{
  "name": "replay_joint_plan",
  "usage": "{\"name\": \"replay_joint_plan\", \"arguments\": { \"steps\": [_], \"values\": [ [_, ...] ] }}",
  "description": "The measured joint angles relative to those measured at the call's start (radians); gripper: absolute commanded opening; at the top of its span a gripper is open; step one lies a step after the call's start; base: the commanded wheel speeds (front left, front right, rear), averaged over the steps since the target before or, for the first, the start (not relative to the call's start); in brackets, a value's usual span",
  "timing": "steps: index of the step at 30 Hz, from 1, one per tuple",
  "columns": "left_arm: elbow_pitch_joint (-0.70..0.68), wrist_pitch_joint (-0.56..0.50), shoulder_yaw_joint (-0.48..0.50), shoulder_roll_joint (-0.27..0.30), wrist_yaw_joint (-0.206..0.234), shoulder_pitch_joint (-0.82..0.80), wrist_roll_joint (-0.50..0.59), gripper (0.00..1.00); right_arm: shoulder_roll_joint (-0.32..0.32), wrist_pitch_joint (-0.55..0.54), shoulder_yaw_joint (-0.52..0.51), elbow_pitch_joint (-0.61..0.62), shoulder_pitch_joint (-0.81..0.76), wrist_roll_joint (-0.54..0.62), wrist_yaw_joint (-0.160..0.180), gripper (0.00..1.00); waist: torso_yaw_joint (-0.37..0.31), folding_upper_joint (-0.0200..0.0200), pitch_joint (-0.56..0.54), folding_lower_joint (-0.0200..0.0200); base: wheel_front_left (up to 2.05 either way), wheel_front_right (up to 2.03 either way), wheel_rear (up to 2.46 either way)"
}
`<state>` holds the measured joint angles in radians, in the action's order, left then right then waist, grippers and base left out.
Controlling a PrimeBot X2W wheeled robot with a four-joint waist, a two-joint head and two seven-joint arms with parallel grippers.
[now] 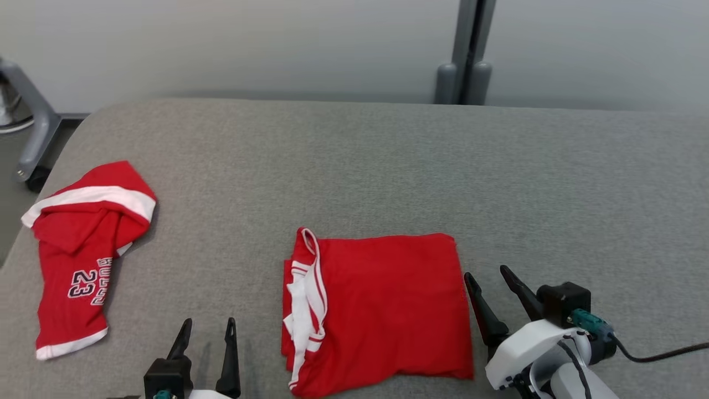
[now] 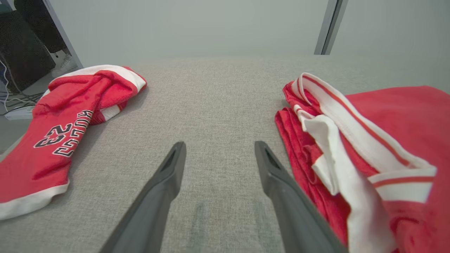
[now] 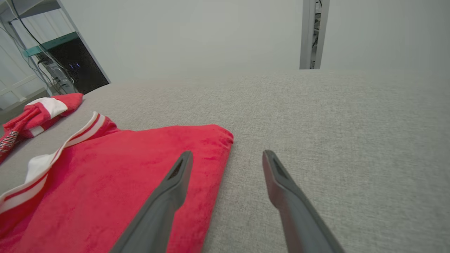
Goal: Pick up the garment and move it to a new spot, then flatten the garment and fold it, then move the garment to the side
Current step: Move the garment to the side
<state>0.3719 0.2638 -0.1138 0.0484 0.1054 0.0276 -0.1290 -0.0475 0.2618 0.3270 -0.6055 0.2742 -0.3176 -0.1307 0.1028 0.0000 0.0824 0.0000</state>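
Progress judged late-stage, with one step outstanding.

Far left of grey padded surface (image 1: 388,166): crumpled red jersey (image 1: 83,249) with white bands and the number 23. Bunched, not flattened, well apart from both grippers. Taken to be a separate item; cannot confirm.

Near left: left gripper (image 1: 209,322), fingers spread wide with nothing between them. Placed over bare surface between the jersey and the folded piece. In left wrist view, one finger just beside the striped edge; contact not confirmed.

Near centre: folded garment (image 1: 382,310), red with white striped trim along its left edge, lying as a flat, roughly square stack. Pick-up, relocation, flattening and folding assessed as done. Minor defect at the trimmed edge: layers slightly offset and the white band rumpled.

Right of it: right gripper (image 1: 486,272), likewise fully spread and empty, just beside the garment's right edge. In right wrist view, one finger over the border of the red cloth, the other over bare surface.

Outstanding: final move of the folded garment to the side, not yet begun. Hold at both edges likely needed to keep the stack from opening.
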Motion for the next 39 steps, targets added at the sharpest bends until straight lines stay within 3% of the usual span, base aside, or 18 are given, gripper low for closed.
{"name": "replay_joint_plan", "arguments": {
  "steps": [4, 10, 11, 12, 13, 16, 25, 39],
  "values": [
    [-0.002, 0.0, -0.012, 0.0, 0.0, -0.016, -0.003, 1.0, 0.0, 0.002, 0.02, -0.115, 0.055, -0.053, 0.0, 1.0, 0.054, 0.0, 0.034, 0.0, 0.0, 0.0, 0.0],
    [-0.01, 0.0, -0.019, 0.0, 0.0, -0.021, -0.003, 1.0, -0.006, 0.003, 0.145, -0.242, 0.123, -0.21, 0.0, 1.0, 0.102, 0.0, 0.078, 0.0, 0.0, 0.0, 0.0],
    [-0.012, 0.0, -0.02, 0.001, 0.001, -0.024, -0.003, 1.0, -0.007, 0.004, 0.163, -0.251, 0.134, -0.223, 0.001, 0.67, 0.104, 0.0, 0.083, 0.0, 0.0, 0.0, 0.0],
    [-0.015, 0.0, -0.019, 0.001, 0.001, -0.029, -0.003, 1.0, -0.007, 0.005, 0.174, -0.257, 0.145, -0.235, 0.001, 0.05, 0.104, 0.0, 0.085, 0.0, 0.0, 0.0, 0.0],
    [-0.02, 0.0, -0.021, 0.0, 0.001, -0.034, -0.003, 1.0, -0.006, 0.005, 0.184, -0.267, 0.155, -0.244, 0.001, 0.0, 0.1, 0.0, 0.086, 0.0, 0.0, 0.0, 0.0],
    [-0.027, 0.0, -0.024, 0.001, 0.001, -0.038, -0.003, 1.0, -0.002, 0.004, 0.187, -0.289, 0.178, -0.255, 0.001, 0.0, 0.082, 0.0, 0.084, 0.0, 0.0, 0.0, 0.0],
    [-0.033, 0.0, -0.064, 0.0, -0.015, -0.057, -0.014, 1.0, -0.007, 0.002, 0.047, -0.167, 0.187, -0.137, 0.0, 0.0, -0.045, 0.0, 0.042, 0.0, 0.0, 0.0, 0.0],
    [-0.021, 0.0, -0.105, 0.0, -0.009, -0.079, -0.034, 1.0, -0.002, 0.002, 0.092, -0.132, 0.106, -0.125, 0.0, 0.0, -0.392, 0.0, -0.003, 0.0, 0.0, 0.0, 0.0]
  ]
}}
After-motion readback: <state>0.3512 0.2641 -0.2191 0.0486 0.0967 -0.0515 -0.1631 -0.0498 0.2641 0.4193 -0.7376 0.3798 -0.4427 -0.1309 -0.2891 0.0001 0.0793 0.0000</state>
